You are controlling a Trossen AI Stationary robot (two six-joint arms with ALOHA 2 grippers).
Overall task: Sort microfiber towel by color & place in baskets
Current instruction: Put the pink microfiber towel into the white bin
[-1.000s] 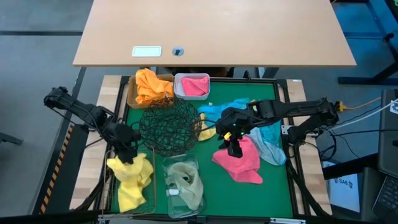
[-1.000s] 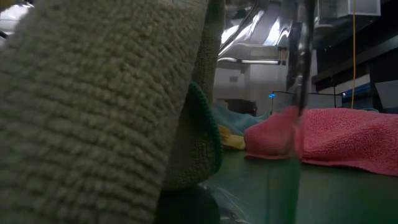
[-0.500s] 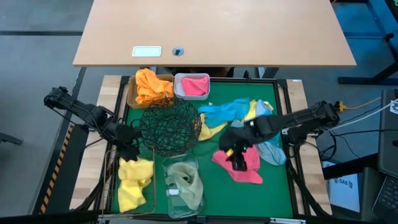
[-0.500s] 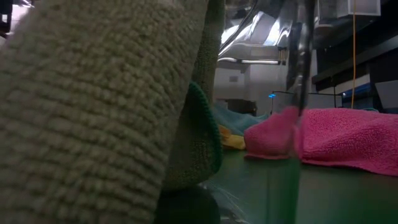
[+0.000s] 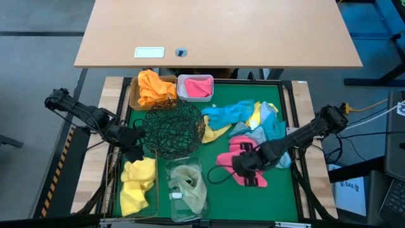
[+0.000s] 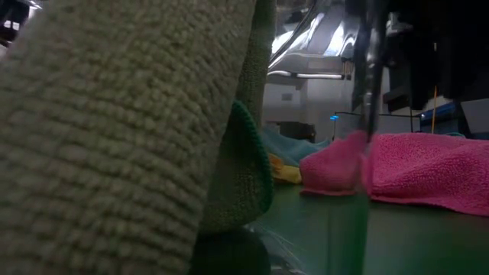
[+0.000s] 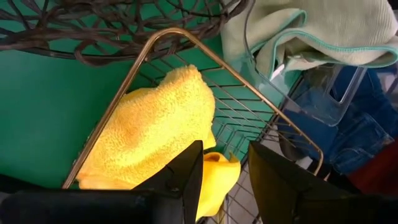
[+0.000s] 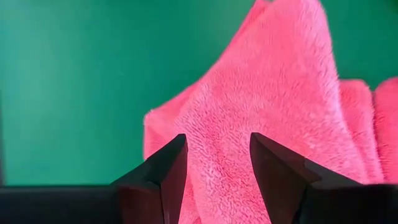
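Pink towel [image 5: 248,166] lies flat on the green tabletop [image 5: 215,196], directly beneath the right pincer [image 8: 214,165], whose fingers stand apart and empty, straddling a raised fold. Left pincer [image 7: 224,171] (parted, empty) hangs above the yellow towel [image 7: 155,130] in the wire basket [image 7: 273,112], well apart.

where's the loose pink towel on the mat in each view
high view: pink towel lies on the mat's lower right, under the right claw.
low view: right of centre, lying flat.
left wrist view: not in it.
right wrist view: fills the frame past the open claw's fingers.
shared landmark: the green mat.
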